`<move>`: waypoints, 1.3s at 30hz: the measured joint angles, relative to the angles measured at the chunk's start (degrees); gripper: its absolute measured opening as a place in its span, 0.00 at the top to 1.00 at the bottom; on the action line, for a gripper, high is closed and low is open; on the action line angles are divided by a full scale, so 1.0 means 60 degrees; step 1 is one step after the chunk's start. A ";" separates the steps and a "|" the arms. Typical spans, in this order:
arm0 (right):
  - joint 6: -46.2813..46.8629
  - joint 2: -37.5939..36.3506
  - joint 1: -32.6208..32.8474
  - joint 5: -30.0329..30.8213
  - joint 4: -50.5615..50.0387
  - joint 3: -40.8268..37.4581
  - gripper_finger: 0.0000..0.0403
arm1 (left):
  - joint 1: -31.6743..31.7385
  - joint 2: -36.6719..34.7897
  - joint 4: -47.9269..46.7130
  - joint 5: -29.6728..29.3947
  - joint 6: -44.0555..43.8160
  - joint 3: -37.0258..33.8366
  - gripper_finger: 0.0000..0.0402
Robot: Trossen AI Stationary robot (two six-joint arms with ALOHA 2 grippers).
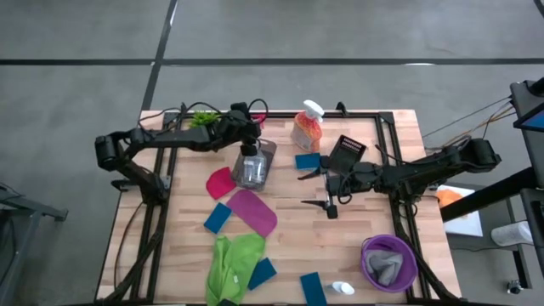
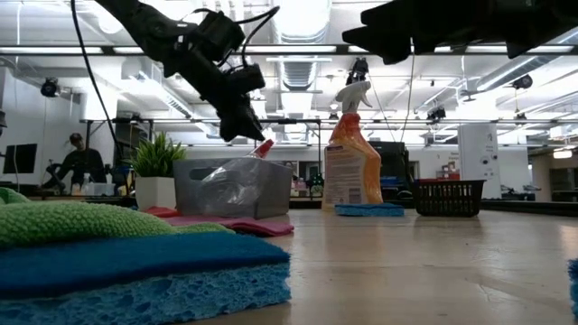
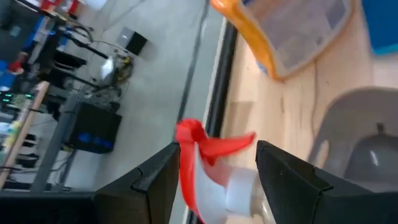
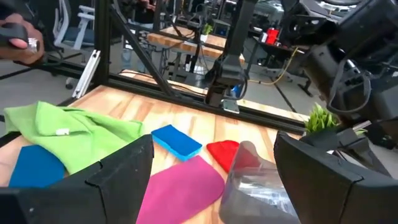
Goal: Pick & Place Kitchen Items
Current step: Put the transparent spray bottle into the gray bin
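My left gripper [image 1: 249, 146] hangs over a grey bin [image 1: 265, 163] at the table's far middle, part open at a small bottle with a red trigger [image 3: 211, 146]; it also shows in the low view [image 2: 244, 126]. My right gripper [image 1: 321, 189] is open and empty, raised over the table's middle right, pointing toward the bin [image 4: 249, 186]. An orange spray bottle [image 1: 307, 127] stands at the far edge. Red [image 1: 219, 182], magenta [image 1: 252, 211] and green [image 1: 234, 262] cloths and several blue sponges [image 1: 217, 218] lie flat on the table. My left gripper does not yet pinch the small bottle between its two fingers at the white neck [image 3: 239, 186], just below the red trigger. The fingers slant down from above and the table's left. The red trigger tip [image 2: 265, 147] shows just above the bin's rim; the bottle's lower part is hidden.
A black basket [image 1: 347, 151] and a blue sponge [image 1: 308, 160] lie near my right gripper. A purple bowl [image 1: 388, 262] holds a grey cloth at the near right. A white-topped bottle [image 1: 342, 289] lies at the near edge. A potted plant [image 1: 204, 119] stands far left.
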 joint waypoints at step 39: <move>0.0015 0.0018 0.0001 0.0106 -0.0215 -0.0001 0.19 | -0.0538 0.1016 0.1322 -0.1722 0.2430 -0.0255 0.56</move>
